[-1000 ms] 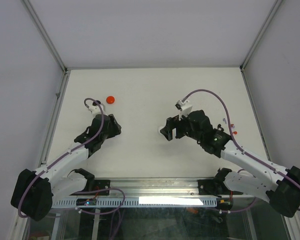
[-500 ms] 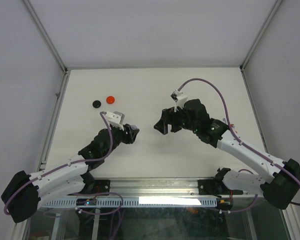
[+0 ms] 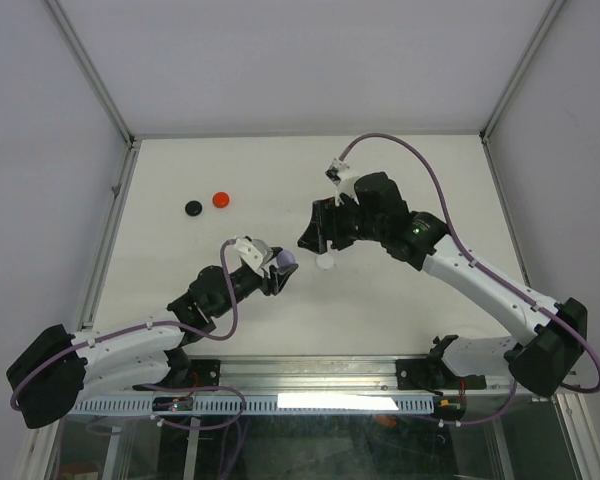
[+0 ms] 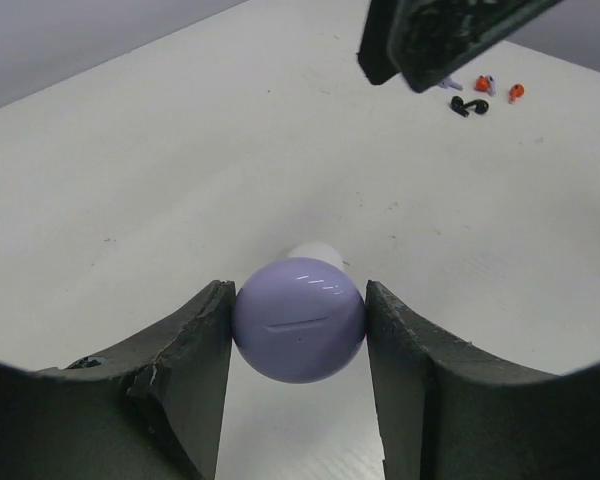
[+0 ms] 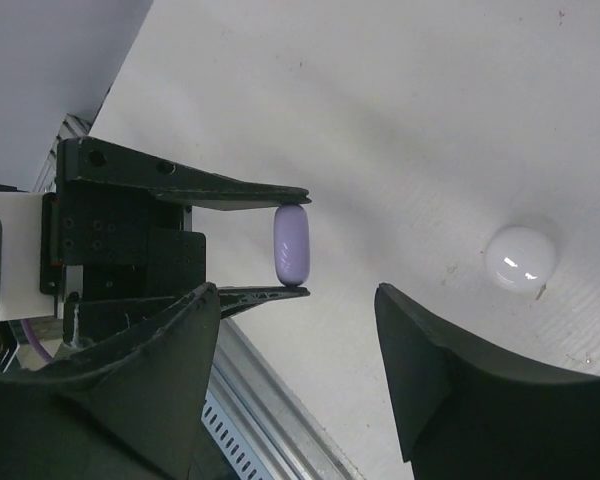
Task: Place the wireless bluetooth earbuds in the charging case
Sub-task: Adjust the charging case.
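- Clamping the lavender case (image 4: 298,333) between its two fingers, the left gripper (image 3: 277,265) stands near the middle of the table (image 3: 400,180); its jaws are at a moderate width, one pad pressed against each side of the case
- The lavender case is rounded, glossy and closed, with a short seam line across the face turned to the left wrist camera; in the right wrist view it appears edge-on, as a slim oval between the left fingers
- On the table just beyond the case lies a white domed object (image 5: 520,257), apart from both grippers; what it is cannot be told
- The right gripper (image 3: 316,238) hangs above the table opposite the left one, near the case and the white domed object; its jaws are spread with nothing between them
- The two grippers are close together without touching
- A black disc (image 3: 193,208) and a red disc (image 3: 220,199) lie side by side towards the far left of the table, well apart from both grippers
- A loose cluster of small black, orange and purple pieces (image 4: 470,104) lies on the right part of the table, seen in the left wrist view beyond the right gripper's fingers; possibly the earbuds, but too small to tell
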`<state>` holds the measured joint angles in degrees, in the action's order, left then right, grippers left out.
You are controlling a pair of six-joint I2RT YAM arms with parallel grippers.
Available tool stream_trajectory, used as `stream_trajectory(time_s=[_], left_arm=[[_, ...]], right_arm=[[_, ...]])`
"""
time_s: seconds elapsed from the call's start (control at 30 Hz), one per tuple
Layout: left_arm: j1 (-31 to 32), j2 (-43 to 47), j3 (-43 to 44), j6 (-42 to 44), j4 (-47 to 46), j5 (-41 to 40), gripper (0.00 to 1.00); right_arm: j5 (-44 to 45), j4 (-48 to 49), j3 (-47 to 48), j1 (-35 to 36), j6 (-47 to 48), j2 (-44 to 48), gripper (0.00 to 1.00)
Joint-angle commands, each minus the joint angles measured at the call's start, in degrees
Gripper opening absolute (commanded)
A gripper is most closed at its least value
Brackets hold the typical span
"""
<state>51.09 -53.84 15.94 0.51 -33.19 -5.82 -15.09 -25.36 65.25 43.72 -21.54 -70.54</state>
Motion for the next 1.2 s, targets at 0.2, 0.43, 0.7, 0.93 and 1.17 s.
stream_trajectory(time_s=[0.2,0.43,0.7,0.93,1.17], left_arm=[[1.73,-4.49,2.80,10.35,-10.27,6.71,0.45],[1.95,-5.68,3.67,11.14,-11.88,8.28,0.45],[2.16,-6.37,4.26,11.44,-11.77,9.22,0.45],[2.35,-6.28,4.53,11.22,-10.77,9.71,0.45],[2.46,-4.92,4.62,11.09,-8.32,10.85,0.53]], right_arm=[[-3.46,-7.77,7.99,0.88,1.32,-5.99,0.59],[-4.46,-7.23,8.15,1.90,1.88,-8.74,0.54],[-4.38,-7.15,8.80,3.20,2.68,-11.28,0.49],[-4.20,-7.49,9.23,3.73,4.07,-12.01,0.36],[-4.27,-9.01,10.17,3.67,7.15,-10.93,0.10]])
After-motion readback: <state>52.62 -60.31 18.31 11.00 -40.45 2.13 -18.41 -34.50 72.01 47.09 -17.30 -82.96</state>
